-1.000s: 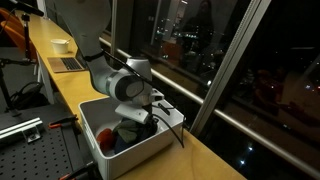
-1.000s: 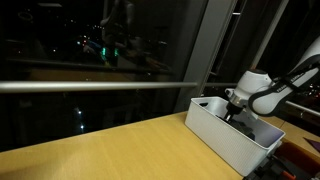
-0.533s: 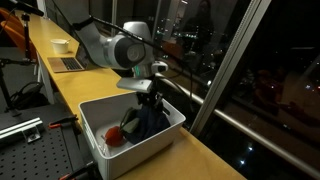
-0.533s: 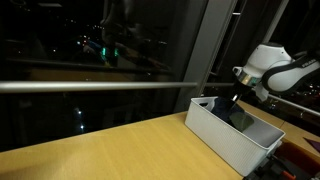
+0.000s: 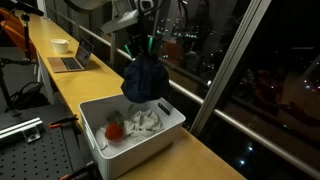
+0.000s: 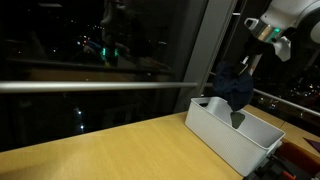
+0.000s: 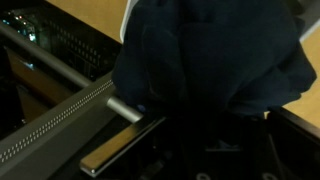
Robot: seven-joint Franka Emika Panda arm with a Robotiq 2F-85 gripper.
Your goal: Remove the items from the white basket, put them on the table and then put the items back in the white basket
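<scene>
Worktop (image 5: 205,158): a long strip of light wood. It runs beside a big dark window (image 5: 250,60).

Arm (image 6: 285,12): white. It is high up over the worktop and reaches down from the top of both exterior views.

White basket (image 5: 100,140): a box with straight sides. It stands on the worktop and fills most of the space between the two long edges. One side is close to the edge by the window.

Dark blue cloth (image 5: 145,78): a bunched-up lump. It hangs in the air right above the white basket and touches nothing in it. In the wrist view it fills much of the picture (image 7: 210,60).

White cloth (image 5: 146,122): crumpled. It lies inside the white basket, on the side near the window edge.

Red thing (image 5: 115,128): small and round. It lies inside the white basket, just beside the white cloth, on the side away from the window. I cannot tell what it is.

Laptop (image 5: 68,62): open, far along the worktop toward its far end.

Bowl (image 5: 60,45): pale, just past the laptop, even nearer the far end.

Fingers (image 6: 248,62): they point down and pinch the top of the dark blue cloth, so it hangs from them. In the wrist view the cloth hides their tips.
</scene>
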